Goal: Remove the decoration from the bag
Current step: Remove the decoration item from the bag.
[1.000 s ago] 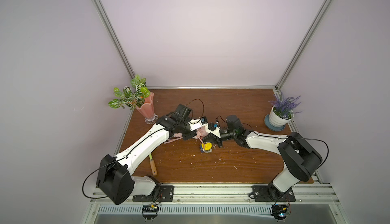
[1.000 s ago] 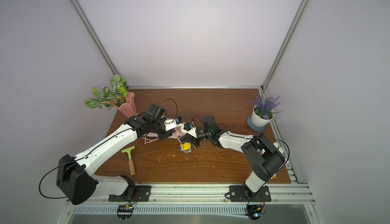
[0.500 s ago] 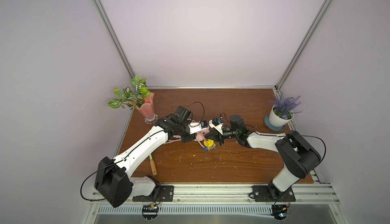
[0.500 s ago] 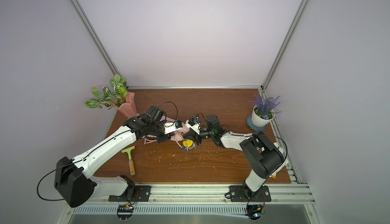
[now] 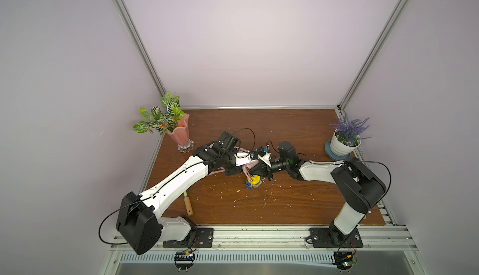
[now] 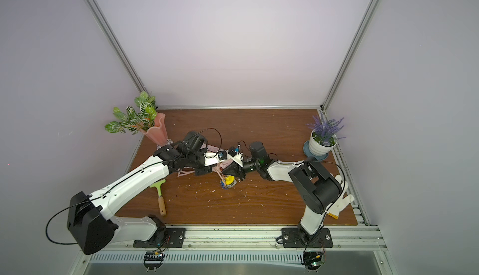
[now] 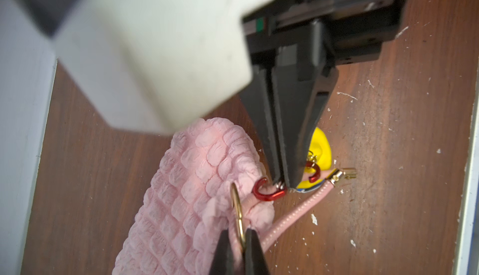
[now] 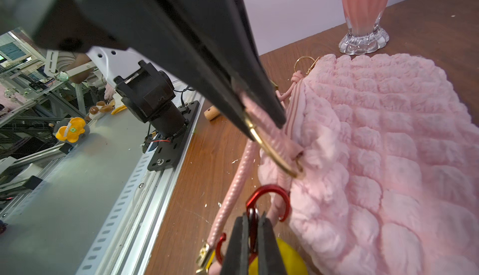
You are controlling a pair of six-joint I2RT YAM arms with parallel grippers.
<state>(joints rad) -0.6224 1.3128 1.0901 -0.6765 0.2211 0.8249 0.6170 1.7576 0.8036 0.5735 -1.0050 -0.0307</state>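
Decoration point(image 5: 255, 180): lies on the table point(image 5: 285, 209), just beside the bag's corner and under both grippers.
Red clasp point(image 7: 269, 196): hooked through the bag's pink loop, so the decoration is not yet detached.
Right gripper point(image 8: 251, 218): jaws pressed together on the red clasp.
Bag point(image 8: 375, 157): rests flat on the table.
Gold ring point(image 7: 237, 209): pinched in the closed left gripper point(image 7: 237, 231), apparently steadying the bag.
Progress: both holds are made. Unhooking the clasp and moving the decoration clear remain.
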